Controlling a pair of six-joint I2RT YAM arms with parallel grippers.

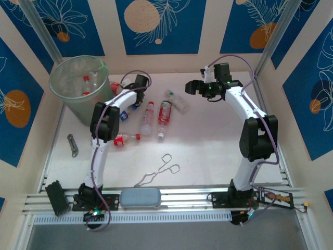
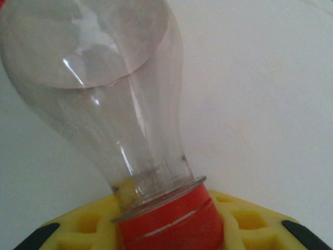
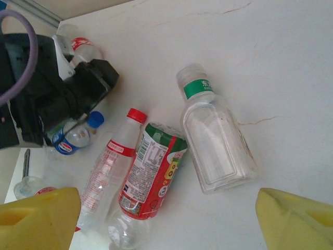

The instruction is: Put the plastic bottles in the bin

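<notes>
Left wrist: bottle (image 2: 104, 94) pinched by its cap inside left tool (image 2: 166, 229).

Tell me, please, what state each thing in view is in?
Left end effector, shut on the held bottle at its red cap.
Right end effector, open and empty.
Bin, upright, bottles inside.
Green-labelled bottle, capped, lying on its side.
Red-capped bottle, lying on its side.
Blue-labelled bottle, capped, lying on its side.
Tongs, lying flat.
</notes>
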